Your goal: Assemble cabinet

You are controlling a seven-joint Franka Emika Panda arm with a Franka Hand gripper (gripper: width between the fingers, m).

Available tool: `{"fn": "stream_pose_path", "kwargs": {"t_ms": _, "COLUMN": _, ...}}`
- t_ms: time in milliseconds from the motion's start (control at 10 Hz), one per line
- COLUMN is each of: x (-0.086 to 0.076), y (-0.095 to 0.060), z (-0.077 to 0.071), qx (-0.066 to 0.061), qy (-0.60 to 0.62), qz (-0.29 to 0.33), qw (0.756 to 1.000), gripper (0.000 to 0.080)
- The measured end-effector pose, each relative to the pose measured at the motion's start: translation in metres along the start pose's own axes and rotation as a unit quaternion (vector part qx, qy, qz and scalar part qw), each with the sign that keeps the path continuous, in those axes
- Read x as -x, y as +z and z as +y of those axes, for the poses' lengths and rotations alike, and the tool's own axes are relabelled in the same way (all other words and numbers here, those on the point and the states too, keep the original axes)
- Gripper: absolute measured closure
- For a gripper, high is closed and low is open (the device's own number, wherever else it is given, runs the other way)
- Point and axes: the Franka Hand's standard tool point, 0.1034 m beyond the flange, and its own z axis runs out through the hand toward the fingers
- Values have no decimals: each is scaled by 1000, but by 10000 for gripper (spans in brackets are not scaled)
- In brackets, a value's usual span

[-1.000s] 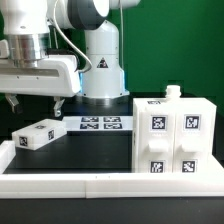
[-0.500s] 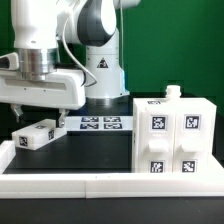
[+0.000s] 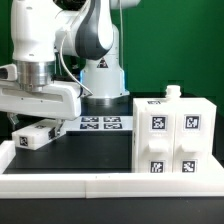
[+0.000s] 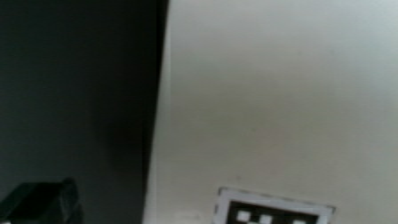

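Gripper (image 3: pixel 38 122) low over the loose white block (image 3: pixel 35 135), its jaws fully open; marker board (image 3: pixel 100 123) beside the block, cabinet (image 3: pixel 175 135) well apart.

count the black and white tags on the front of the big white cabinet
4 on the cabinet front, by the exterior view's sides: upper left tag, upper right tag, lower left tag, lower right tag. Other faces may hide more.

The arm (image 3: pixel 97 30) has white rounded shells, dark grey joints, a silver wrist ring (image 3: pixel 38 70) and a triangular warning sticker (image 3: pixel 101 63) on its base.
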Motion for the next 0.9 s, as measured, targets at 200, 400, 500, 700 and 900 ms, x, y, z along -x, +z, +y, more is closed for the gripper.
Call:
{"fn": "stream_pose_path", "kwargs": {"t_ms": 200, "x": -4, "y": -5, "z": -12, "qx": -2, "qy": -11, "qz": 6, "qw": 1000, "gripper": 117}}
{"fn": "stream_pose_path", "kwargs": {"t_ms": 400, "x": -7, "y": -7, "z": -20, "qx": -1, "qy": -21, "qz": 13, "qw": 1000, "gripper": 248}}
{"fn": "stream_pose_path", "kwargs": {"t_ms": 500, "x": -8, "y": -8, "z": -23, "qx": 1, "qy": -26, "qz": 19, "qw": 999, "gripper": 245}}
{"fn": "stream_pose_path", "kwargs": {"t_ms": 700, "x": -9, "y": -11, "z": -33, "qx": 0, "qy": -33, "qz": 24, "qw": 999, "gripper": 245}}
{"fn": "stream_pose_path", "kwargs": {"t_ms": 900, "x": -12, "y": -39, "z": -67, "qx": -17, "qy": -46, "qz": 23, "qw": 999, "gripper": 245}}
